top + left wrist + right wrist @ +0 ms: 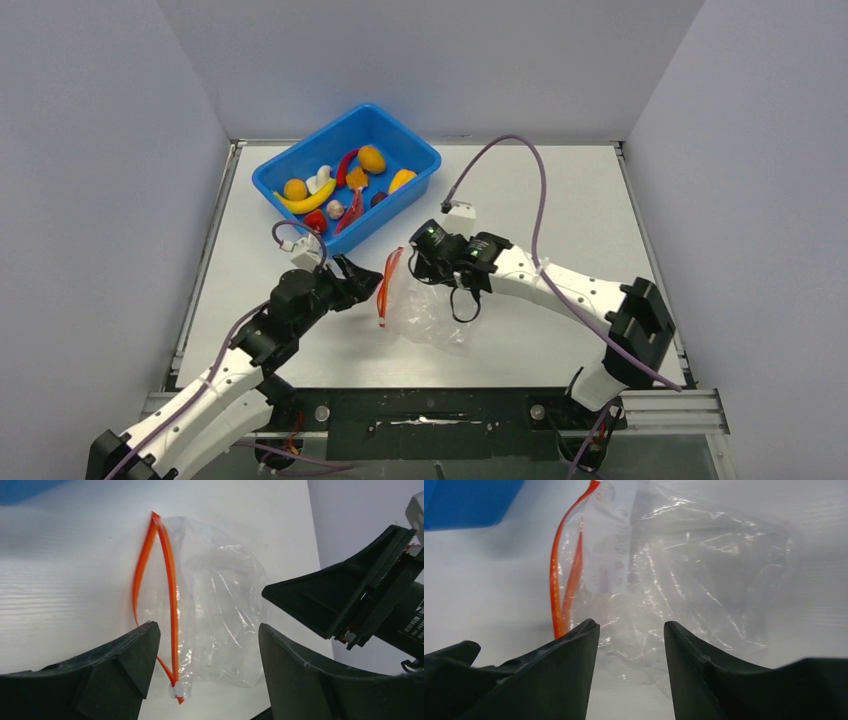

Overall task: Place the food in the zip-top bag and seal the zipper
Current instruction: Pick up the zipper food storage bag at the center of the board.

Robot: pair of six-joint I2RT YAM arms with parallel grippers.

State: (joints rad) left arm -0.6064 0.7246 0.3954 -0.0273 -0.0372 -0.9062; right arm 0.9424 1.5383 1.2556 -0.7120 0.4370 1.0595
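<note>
We record the table [560, 200] bearing the zip-top bag [430, 310], which lies crumpled and empty. The blue tub [400, 150] stands beyond the bag, off its mouth side. The left gripper [207, 645] hovers just beside the bag's mouth, fingers spread wide, grasping nothing. The right gripper [631, 640] sits over the bag's far edge, fingers likewise parted and empty; contact with the plastic we cannot confirm. The zipper [170, 580] edges the bag's mouth, its strips bowed apart. The food [305, 203] lies in the tub, apart from the bag.
</note>
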